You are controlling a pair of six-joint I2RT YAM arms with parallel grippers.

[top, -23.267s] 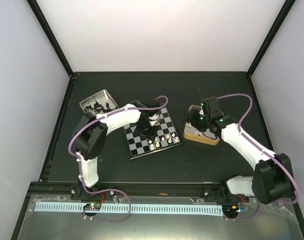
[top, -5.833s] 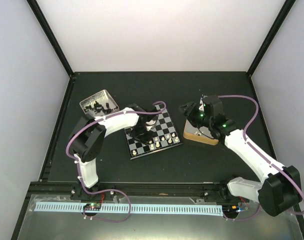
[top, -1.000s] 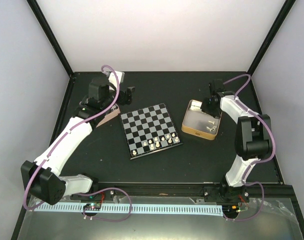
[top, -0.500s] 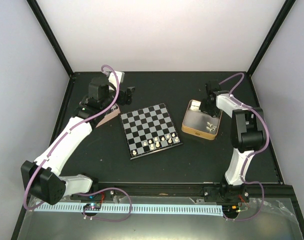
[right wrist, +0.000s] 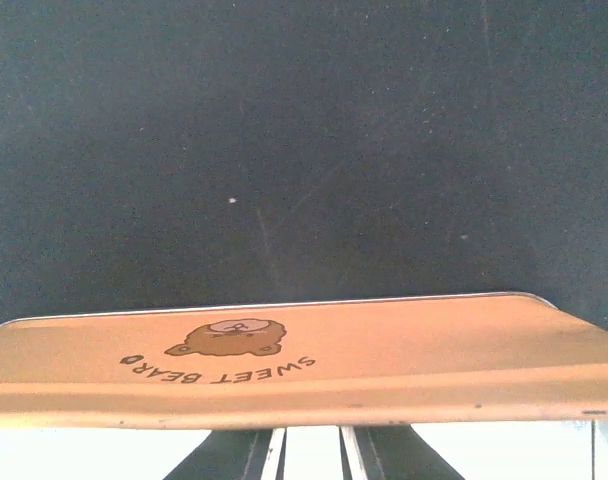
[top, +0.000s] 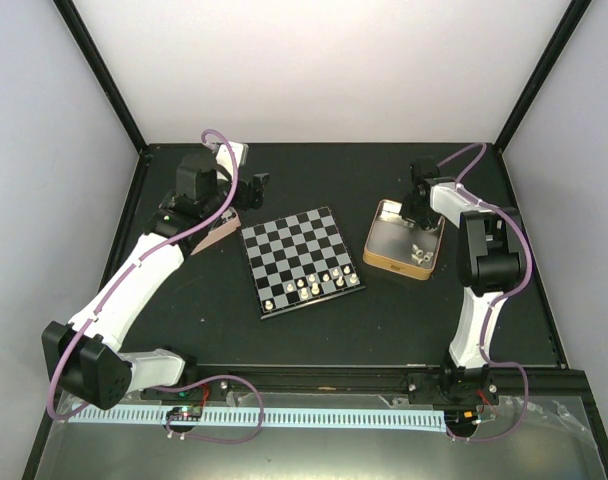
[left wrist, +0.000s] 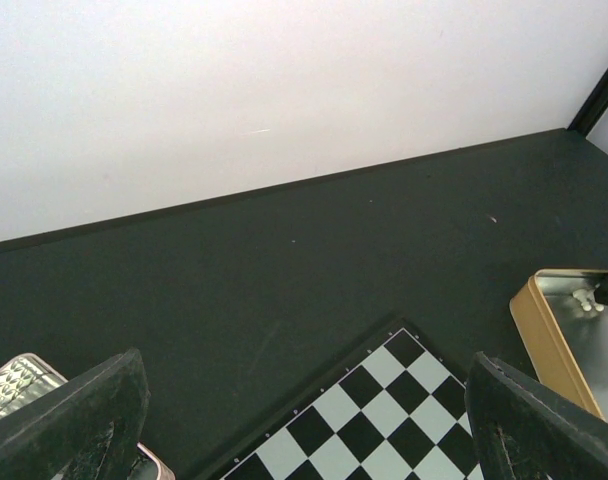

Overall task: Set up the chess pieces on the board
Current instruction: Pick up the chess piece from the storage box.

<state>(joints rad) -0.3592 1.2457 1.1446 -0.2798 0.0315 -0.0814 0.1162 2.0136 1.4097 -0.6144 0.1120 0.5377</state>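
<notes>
The board (top: 302,262) lies at the table's middle, and its far corner (left wrist: 384,410) shows in the left wrist view. Several white chess pieces (top: 309,288) stand on its near rows. A few more white pieces (top: 419,251) lie in the tan box (top: 404,240). My right gripper (top: 416,210) reaches down inside the box's far end. In the right wrist view its fingers (right wrist: 234,455) stand a narrow gap apart behind the box wall (right wrist: 284,370); what is between them is washed out. My left gripper (top: 246,185) hangs open and empty above the table left of the board, fingers (left wrist: 74,420) wide.
A pinkish tray (top: 220,233) lies under my left arm, and its corner (left wrist: 24,375) shows in the left wrist view. The tan box's rim (left wrist: 549,335) is at that view's right. Black frame posts and pale walls close in the table.
The right gripper's jaws have narrowed inside the tan box, and that arm has drawn slightly toward the box's far end. The left arm has not moved.
</notes>
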